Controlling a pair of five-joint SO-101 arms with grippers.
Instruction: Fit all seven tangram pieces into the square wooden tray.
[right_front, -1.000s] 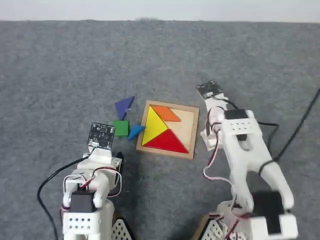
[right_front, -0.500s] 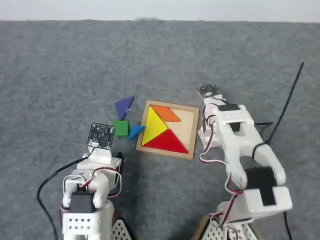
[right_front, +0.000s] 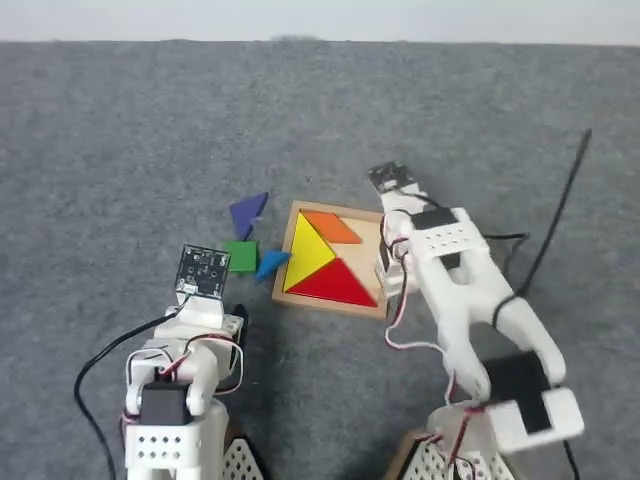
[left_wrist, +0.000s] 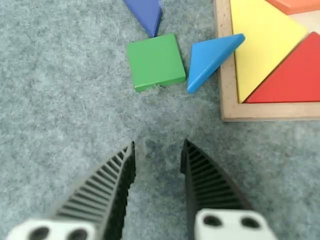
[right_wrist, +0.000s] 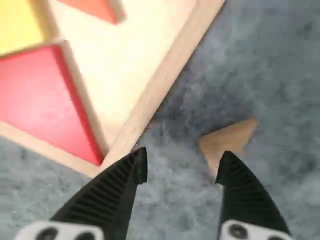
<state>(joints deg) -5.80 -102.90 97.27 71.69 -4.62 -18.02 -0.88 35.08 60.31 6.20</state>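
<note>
Jaws of the right gripper (right_wrist: 182, 159) stood wide over a tan triangle (right_wrist: 227, 140) by the wooden tray (right_wrist: 165, 75), at its near right corner; the left gripper (left_wrist: 158, 147) gaped narrowly near the green square (left_wrist: 155, 61).

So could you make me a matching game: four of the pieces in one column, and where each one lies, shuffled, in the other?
Pieces
1. red triangle
2. green square
3. light blue triangle
4. tan piece

Places
A. on the mat, close to the right gripper
B. tip over the rim of the tray
C. flat inside the tray
D. on the mat, beside the dark blue triangle

Pairs: 1-C, 2-D, 3-B, 4-A
</note>
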